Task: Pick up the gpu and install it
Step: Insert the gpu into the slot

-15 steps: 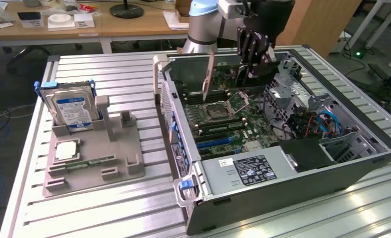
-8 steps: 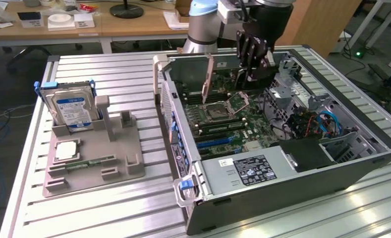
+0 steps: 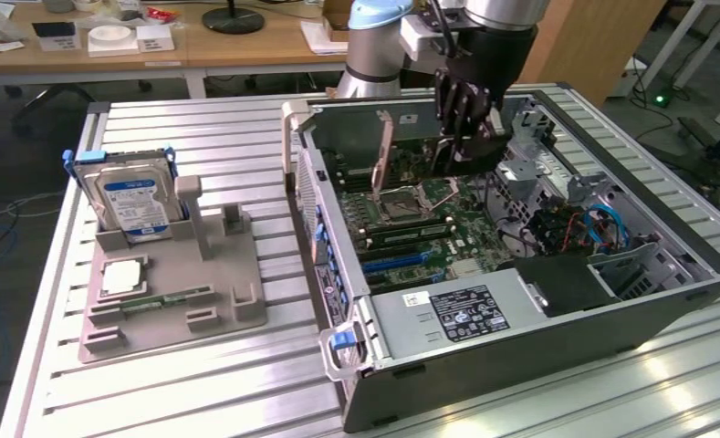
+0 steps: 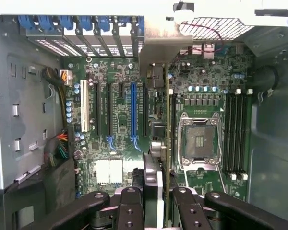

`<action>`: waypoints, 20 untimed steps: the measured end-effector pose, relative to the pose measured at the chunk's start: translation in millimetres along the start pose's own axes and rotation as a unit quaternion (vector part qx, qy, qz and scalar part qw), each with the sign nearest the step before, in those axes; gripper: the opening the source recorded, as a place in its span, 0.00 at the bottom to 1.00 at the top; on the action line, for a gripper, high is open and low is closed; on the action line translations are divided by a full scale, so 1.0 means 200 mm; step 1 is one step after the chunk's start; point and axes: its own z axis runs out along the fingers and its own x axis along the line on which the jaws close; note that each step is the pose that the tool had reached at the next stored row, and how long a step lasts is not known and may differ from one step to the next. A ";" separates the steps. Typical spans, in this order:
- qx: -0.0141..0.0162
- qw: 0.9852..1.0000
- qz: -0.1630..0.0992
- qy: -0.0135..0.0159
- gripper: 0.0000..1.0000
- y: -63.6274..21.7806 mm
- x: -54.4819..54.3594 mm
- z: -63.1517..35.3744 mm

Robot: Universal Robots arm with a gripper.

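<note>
case: we're looking at an open PC case [image 3: 542, 347] that is lying on its side on the ribbed metal tabletop [image 3: 213, 392], open face up.
in the case: a green motherboard [image 3: 457, 224] is covering the floor. It is carrying a CPU socket [image 3: 399, 205] and memory sticks [image 3: 402, 235] just beside the socket. A power supply [image 3: 457, 315] is sitting at the near end, and blue cables [image 3: 610, 228] are running along the exterior view's right.
gpu: the gpu [image 3: 472, 157] is hanging on edge inside the case, over the motherboard. In the wrist view it is lining up between the blue slot [image 4: 133, 112] and the CPU socket, with its silver bracket end toward the slotted case wall. We can't tell whether it is touching the board.
hand: the hand [image 3: 464, 137] is gripping the gpu, fingers [image 4: 129, 203] part-closed and pressing on its two flat sides.
holder: a grey holder [image 3: 225, 315] is sitting on the tabletop, to the exterior view's left of the case and apart from it.
in the holder: a hard drive [image 3: 129, 196] with a blue label is standing upright, a square chip [image 3: 122, 274] is lying flat, and a green memory stick [image 3: 171, 298] is lying near the chip.
in the way: coloured wires [image 4: 61, 148] are bunching at the case side, well apart from the gpu.
</note>
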 end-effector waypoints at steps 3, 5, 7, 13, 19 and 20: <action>0.000 1.000 0.000 0.000 0.28 0.001 0.00 0.012; 0.000 1.000 0.000 0.000 0.28 0.001 0.00 0.019; 0.000 1.000 0.000 0.002 0.28 0.000 0.00 0.026; 0.000 1.000 0.000 0.003 0.28 0.004 0.00 0.051; -0.001 1.000 0.000 0.005 0.28 0.016 0.00 0.082; -0.001 1.000 0.000 0.005 0.28 0.017 0.00 0.087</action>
